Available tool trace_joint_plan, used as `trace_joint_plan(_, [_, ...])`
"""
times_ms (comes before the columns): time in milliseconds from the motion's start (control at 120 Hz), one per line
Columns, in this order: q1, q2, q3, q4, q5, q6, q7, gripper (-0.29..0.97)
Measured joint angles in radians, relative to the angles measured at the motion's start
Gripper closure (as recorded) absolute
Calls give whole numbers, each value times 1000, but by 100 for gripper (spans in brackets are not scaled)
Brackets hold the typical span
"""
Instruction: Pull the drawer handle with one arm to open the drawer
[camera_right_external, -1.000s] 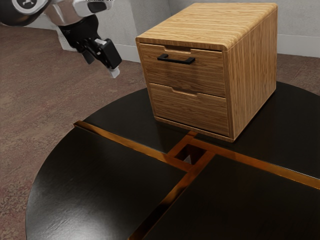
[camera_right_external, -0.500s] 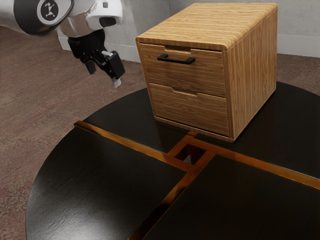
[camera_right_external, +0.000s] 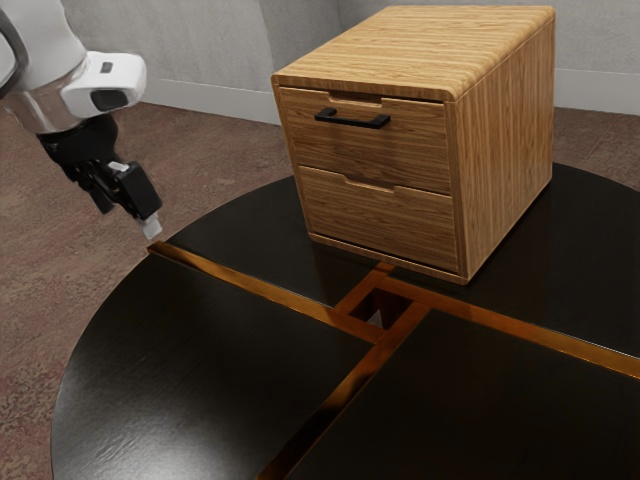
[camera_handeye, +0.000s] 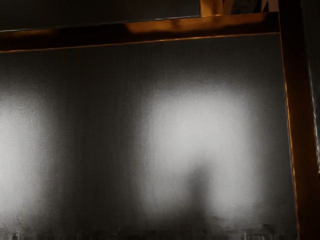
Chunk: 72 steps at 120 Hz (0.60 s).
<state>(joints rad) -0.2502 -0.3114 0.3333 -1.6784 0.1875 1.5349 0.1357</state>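
Empty fingers (camera_right_external: 140, 196) apart, near table (camera_right_external: 200, 350) edge

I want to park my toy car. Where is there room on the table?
The two big front quarters of the table, either side of the orange strips, are bare. A smaller bare patch lies between the cabinet and the strips. The back is crowded by the cabinet. Mind the square hole where the strips cross.

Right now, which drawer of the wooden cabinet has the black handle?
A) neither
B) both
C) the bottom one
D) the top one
D: the black bar handle sits on the top drawer of the wooden cabinet; the bottom drawer has just a notch in its upper edge.
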Motion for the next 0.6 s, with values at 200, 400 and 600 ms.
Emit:
trace_joint_plan(200, [-75,-83,-23,-124,-21,57,65,0])
trace_joint_plan(400, [-179,-100,-119,-106,82,117,277,0])
trace_joint_plan(600, [-191,-165,-97,-186,95,134,453,0])
